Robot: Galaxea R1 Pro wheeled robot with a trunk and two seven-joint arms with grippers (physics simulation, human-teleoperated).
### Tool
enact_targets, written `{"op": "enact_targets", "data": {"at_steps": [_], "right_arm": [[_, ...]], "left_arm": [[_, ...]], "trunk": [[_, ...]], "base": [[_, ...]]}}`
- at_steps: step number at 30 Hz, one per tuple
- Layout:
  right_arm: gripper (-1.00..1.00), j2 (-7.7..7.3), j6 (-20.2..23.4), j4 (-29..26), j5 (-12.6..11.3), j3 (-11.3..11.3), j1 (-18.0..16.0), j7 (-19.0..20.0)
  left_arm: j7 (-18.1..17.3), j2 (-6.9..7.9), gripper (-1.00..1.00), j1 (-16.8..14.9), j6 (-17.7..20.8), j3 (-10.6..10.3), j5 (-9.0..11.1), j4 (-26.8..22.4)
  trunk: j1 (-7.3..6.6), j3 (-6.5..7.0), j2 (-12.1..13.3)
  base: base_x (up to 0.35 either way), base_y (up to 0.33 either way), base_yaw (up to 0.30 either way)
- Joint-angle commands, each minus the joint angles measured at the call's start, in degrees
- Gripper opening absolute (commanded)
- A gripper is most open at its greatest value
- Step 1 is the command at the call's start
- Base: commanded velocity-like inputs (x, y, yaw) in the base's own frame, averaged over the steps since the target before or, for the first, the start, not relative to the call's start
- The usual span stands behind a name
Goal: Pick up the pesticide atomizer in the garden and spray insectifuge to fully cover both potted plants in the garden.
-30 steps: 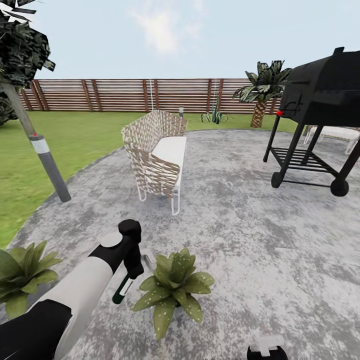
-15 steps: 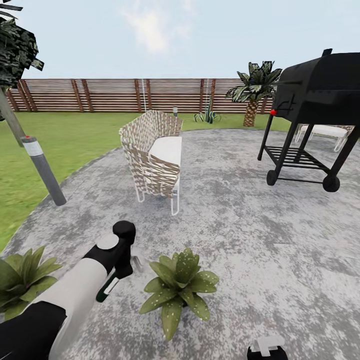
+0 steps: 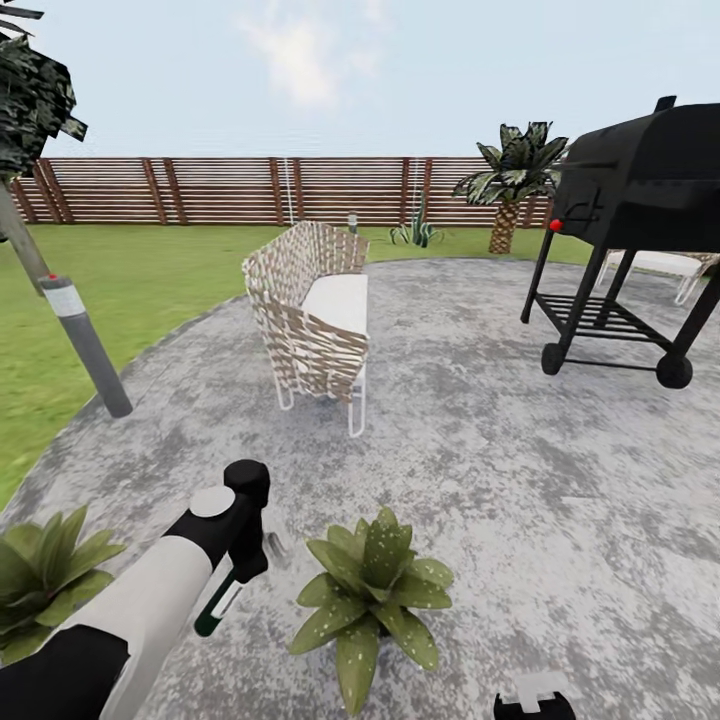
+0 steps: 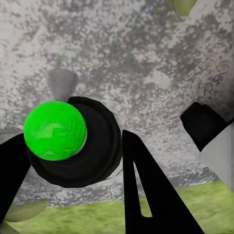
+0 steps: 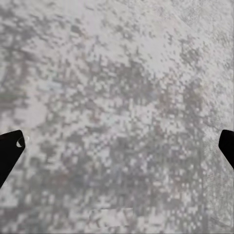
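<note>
On the round mottled grey paved patio (image 3: 500, 470), the left claw (image 3: 245, 550) is clamped on the slim dark green-black pesticide atomizer with a white label (image 3: 218, 605), which hangs tilted below the black wrist of the white left arm (image 3: 150, 600), just beside the nearer potted plant with broad spotted green leaves (image 3: 372, 590) and apart from it. In the left wrist view the bottle is seen end-on as a dark round body with a bright green disc (image 4: 56, 130), held between the black fingers (image 4: 146, 190), with grey paving beneath and a strip of grass at one edge. A second low rosette of green leaves (image 3: 45, 575) sits at the near left edge of the patio. The right claw (image 3: 535, 700) shows at the bottom edge of the head view, and in the right wrist view its dark fingertips (image 5: 9, 151) stand wide apart at the two edges over bare paving. Farther off stand a woven brown-and-white lattice chair with a white cushion (image 3: 315, 315), a black barbecue grill on wheels (image 3: 630, 230), a grey bollard lamp (image 3: 85, 345) at the lawn's edge, a small palm (image 3: 512, 185), and a brown slatted wooden fence (image 3: 230, 190) behind the green lawn (image 3: 130, 280).
</note>
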Motion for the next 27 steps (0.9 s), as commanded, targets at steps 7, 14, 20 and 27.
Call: {"op": "enact_targets", "data": {"at_steps": [7,14,20,27], "right_arm": [[1.00,0.01,-0.20,0.07,0.50,-0.48,-0.04,-0.16],[1.00,0.01,-0.20,0.07,0.50,-0.48,-0.04,-0.16],[1.00,0.01,-0.20,0.07,0.50,-0.48,-0.04,-0.16],[1.00,0.01,-0.20,0.07,0.50,-0.48,-0.04,-0.16]], "left_arm": [[-0.54,0.13,-1.00,1.29,0.67,-0.08,-0.47,-0.15],[-0.54,0.27,-1.00,1.69,0.68,2.48,-0.49,-0.86],[-0.54,-0.04,-1.00,1.69,0.61,5.03,-0.54,-0.81],[-0.54,-0.40,-1.00,1.77,0.61,5.05,-0.55,-0.39]], "trunk": [[0.00,-0.05,-0.02],[0.00,-0.05,-0.02],[0.00,-0.05,-0.02],[0.00,-0.05,-0.02]], "base": [[0.013,0.004,-0.250],[0.000,0.000,-0.118],[0.133,0.112,-0.002],[0.057,0.007,0.000]]}}
